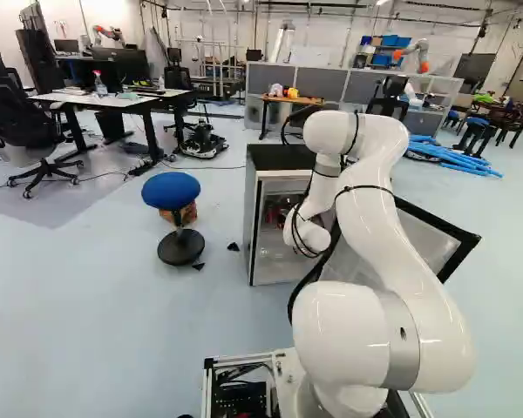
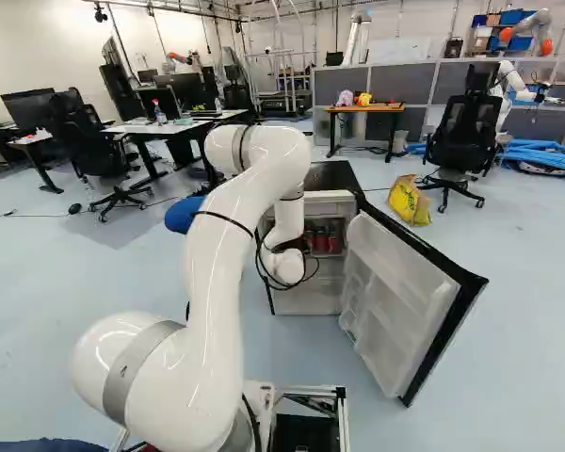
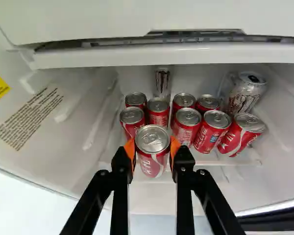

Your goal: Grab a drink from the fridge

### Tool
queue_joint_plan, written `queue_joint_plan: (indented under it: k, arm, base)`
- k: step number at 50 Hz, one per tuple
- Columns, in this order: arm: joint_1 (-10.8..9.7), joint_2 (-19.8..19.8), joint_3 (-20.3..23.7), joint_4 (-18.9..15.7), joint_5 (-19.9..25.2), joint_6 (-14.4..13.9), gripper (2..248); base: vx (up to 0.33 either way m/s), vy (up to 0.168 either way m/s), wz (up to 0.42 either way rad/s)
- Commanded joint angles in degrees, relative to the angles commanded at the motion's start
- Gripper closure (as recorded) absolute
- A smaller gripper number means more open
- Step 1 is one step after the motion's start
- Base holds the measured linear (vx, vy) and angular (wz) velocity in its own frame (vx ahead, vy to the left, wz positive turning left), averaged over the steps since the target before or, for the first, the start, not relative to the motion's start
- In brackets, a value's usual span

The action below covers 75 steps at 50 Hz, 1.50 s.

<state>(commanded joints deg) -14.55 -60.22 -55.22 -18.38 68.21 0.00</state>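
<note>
A: Gripper (image 3: 152, 149) state, can location?
B: Gripping; red mini soda can (image 3: 152, 164) between the jaws, orange pads (image 3: 131, 148) touching both sides; other soda cans (image 3: 188, 126) just ahead, all inside the fridge (image 2: 332, 177).
A: Handling?
B: Likely full, so weighty for its size — thin wall may dent, slick if damp; hold upper body, below rim — moderate squeeze.
</note>
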Motion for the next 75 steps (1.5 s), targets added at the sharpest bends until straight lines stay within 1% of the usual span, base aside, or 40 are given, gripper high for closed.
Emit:
queue_joint_plan:
  k: [22, 45, 50, 68, 75]
  arm:
    - [-0.4, 7.76, 9.4, 0.0, -0.07, 0.0, 158]
    - [-0.88, 15.93, 18.64, 0.0, -1.72, 0.0, 158]
    - [-0.84, 17.24, 19.72, 0.0, -1.86, 0.0, 158]
    - [-0.83, 20.87, 21.52, 0.0, -1.86, 0.0, 158]
    - [-0.83, 22.27, 22.18, 0.06, -2.53, 0.0, 158]
  base:
    - [0.0, 0.0, 0.0]
    - [0.0, 0.0, 0.0]
    - [0.0, 0.0, 0.0]
    - [0.0, 0.0, 0.0]
    - [0.0, 0.0, 0.0]
